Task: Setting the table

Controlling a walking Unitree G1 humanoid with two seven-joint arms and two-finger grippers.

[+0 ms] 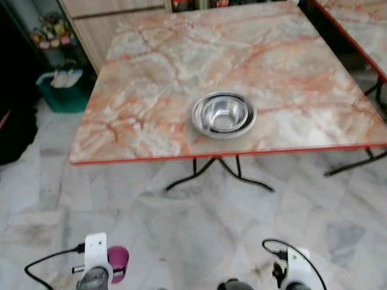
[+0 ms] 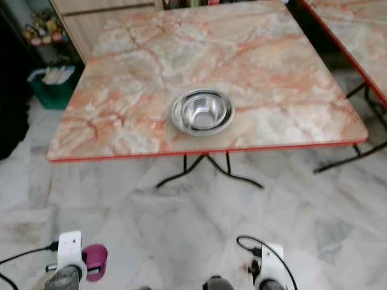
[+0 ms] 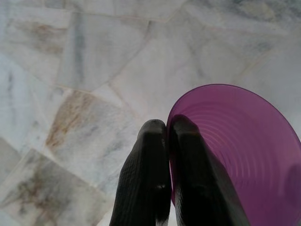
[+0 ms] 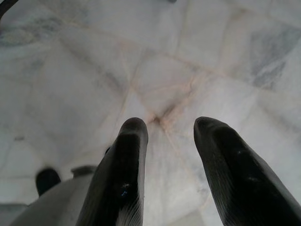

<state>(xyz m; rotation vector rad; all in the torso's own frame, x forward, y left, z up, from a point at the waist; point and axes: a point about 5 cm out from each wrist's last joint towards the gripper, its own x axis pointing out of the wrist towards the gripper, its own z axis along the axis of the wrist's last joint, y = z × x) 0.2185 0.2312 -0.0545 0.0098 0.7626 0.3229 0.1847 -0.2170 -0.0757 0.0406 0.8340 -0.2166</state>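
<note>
Purple plastic cup (image 3: 235, 150) sits pinched by its rim in the left gripper (image 3: 167, 129), jaws clamped on it, low at seven o'clock above the marble floor (image 1: 181, 229). Right gripper (image 4: 164, 129) hangs with jaws apart, empty. Ahead at twelve, a steel bowl (image 1: 224, 114) rests near the table (image 1: 151, 78) front edge. Judging by this, the cup is in transit; next comes closing in and setting it upright beside the bowl.

Bowl (image 1: 224, 115) on table (image 1: 151, 72), near front edge

Shiny polished metal bowl (image 1: 223, 114) on glossy marble-patterned tabletop (image 1: 151, 90); translucent purple plastic cup (image 3: 237, 150); veined, smooth stone floor (image 1: 181, 229).
</note>
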